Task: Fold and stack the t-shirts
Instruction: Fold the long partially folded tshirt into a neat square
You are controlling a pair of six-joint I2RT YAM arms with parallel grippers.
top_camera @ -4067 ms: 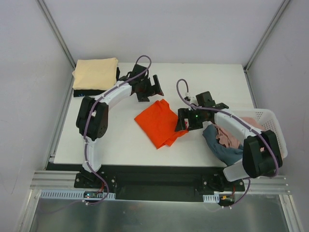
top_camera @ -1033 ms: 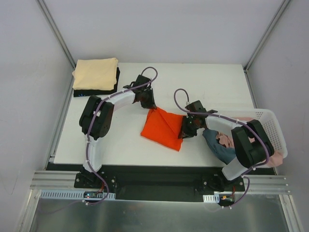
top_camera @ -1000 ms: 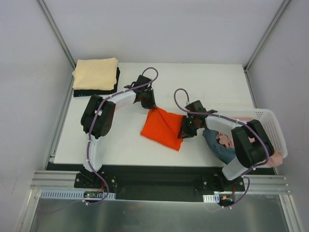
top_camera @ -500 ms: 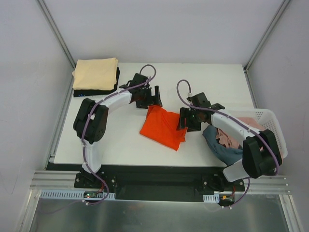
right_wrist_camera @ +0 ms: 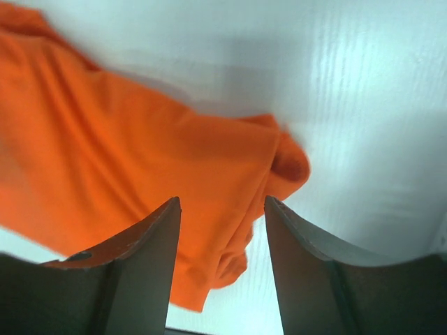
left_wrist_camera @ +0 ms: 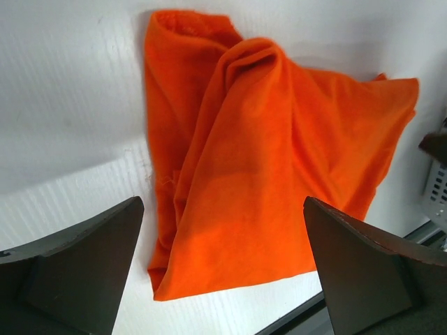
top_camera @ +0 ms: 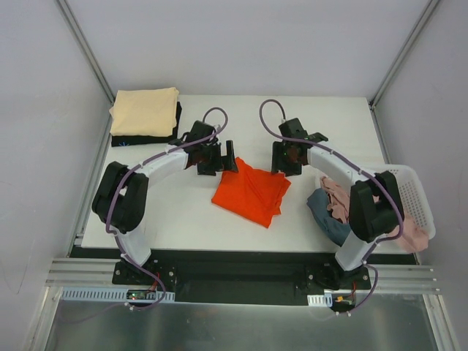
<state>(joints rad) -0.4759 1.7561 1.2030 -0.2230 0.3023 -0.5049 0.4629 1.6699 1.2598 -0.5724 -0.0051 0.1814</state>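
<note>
Orange-red t-shirt [top_camera: 250, 194] lies mid-table, loosely folded, a near-square slab turned diamond-wise, so no strong long axis.

Top view: the left gripper [top_camera: 225, 158] hovers at the shirt's 11 o'clock corner, its jaws spread wide and empty. The right gripper [top_camera: 287, 162] sits at the 1 o'clock corner, jaws partly apart, also empty. Both are just beside the far edge of the cloth and neither is touching it. The finished stack, a cream t-shirt [top_camera: 145, 110] on a black t-shirt [top_camera: 146, 138], lies at 10 o'clock from the orange one, well apart. It is nearer the left arm, with bare table [top_camera: 190, 212] between. At 3 o'clock the white basket [top_camera: 409, 178] overhangs the table edge. A pink t-shirt [top_camera: 342, 193] and a blue t-shirt [top_camera: 325, 217] spill from it, near the orange shirt but not touching.

Left wrist view: the orange-red t-shirt [left_wrist_camera: 272, 160] fills the gap ahead of the jaws. It is rumpled, with a raised ridge running 12 to 6. The free edge lies at 9 o'clock on bare table.

Right wrist view: the orange-red t-shirt [right_wrist_camera: 140, 153] lies beyond the jaws toward 9 o'clock, a bunched corner at 3 o'clock. Nothing is between the jaws.

Judgement: the fold looks untidy. Either a tidying pinch at the far corners or a carry toward 10 o'clock comes next, and that path looks open.
</note>
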